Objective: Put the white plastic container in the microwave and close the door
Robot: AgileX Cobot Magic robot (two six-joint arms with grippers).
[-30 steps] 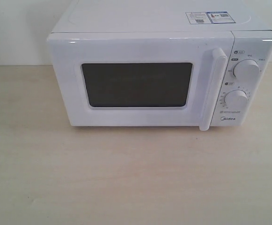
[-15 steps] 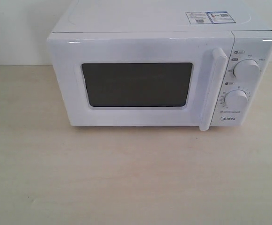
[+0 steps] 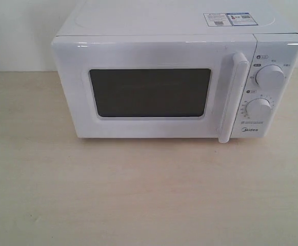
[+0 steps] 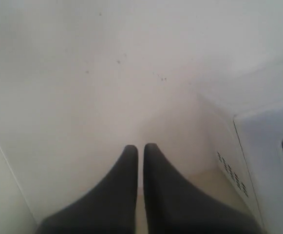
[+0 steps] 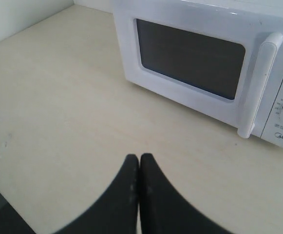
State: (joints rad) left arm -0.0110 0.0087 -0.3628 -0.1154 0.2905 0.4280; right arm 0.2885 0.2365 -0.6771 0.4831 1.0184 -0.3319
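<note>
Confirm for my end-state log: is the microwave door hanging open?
No, the door sits flush with the microwave front, its handle beside the dials.

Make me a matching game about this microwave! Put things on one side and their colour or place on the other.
Things:
1. door window
2. handle
3. stickers
4. right tool

Descriptions:
A. on top of the microwave
B. dark rectangle
C. black and shut
D. upright white bar

Pairs: 1-B, 2-D, 3-A, 4-C
</note>
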